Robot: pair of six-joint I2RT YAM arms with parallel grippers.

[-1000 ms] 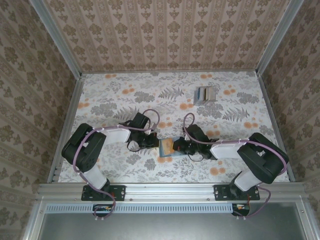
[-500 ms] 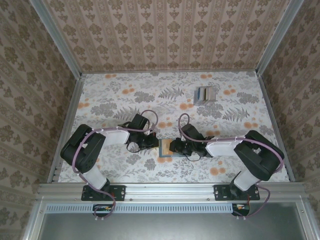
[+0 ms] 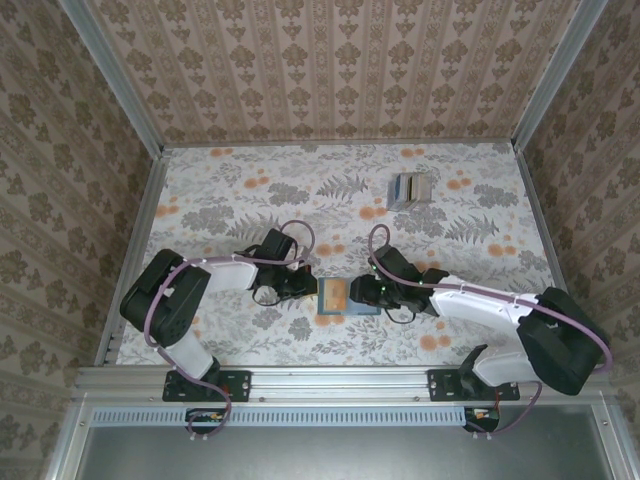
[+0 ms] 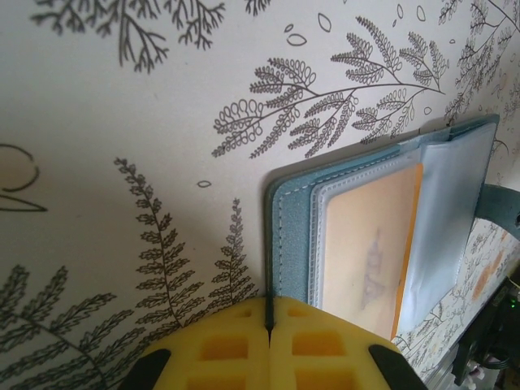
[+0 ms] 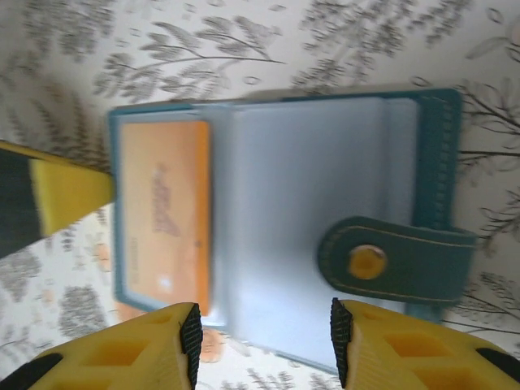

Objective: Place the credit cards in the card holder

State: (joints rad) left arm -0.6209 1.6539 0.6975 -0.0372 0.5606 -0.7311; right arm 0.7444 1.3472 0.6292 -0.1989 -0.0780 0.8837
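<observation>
Right gripper [image 5: 262, 329] hangs with jaws parted and nothing between them, just above the open teal-blue bifold card holder [image 5: 439, 154], which lies flat near the table's front edge between both arms. Left gripper [image 4: 268, 313], fingers pressed together, sits at the holder's edge. An orange-yellow plastic card [image 5: 162, 219] is already in one clear sleeve. Risks: loose sleeves flipping over, or the holder sliding if the left tips lift. Remaining fanned cards [image 3: 410, 188] lie well apart, far side. Floral-printed tabletop [image 3: 230, 190]; patterned wallpaper walls [image 3: 330, 60].

Teal card holder [image 5: 284, 211], orange card [image 5: 162, 211], fern-print table [image 4: 122, 97]
</observation>
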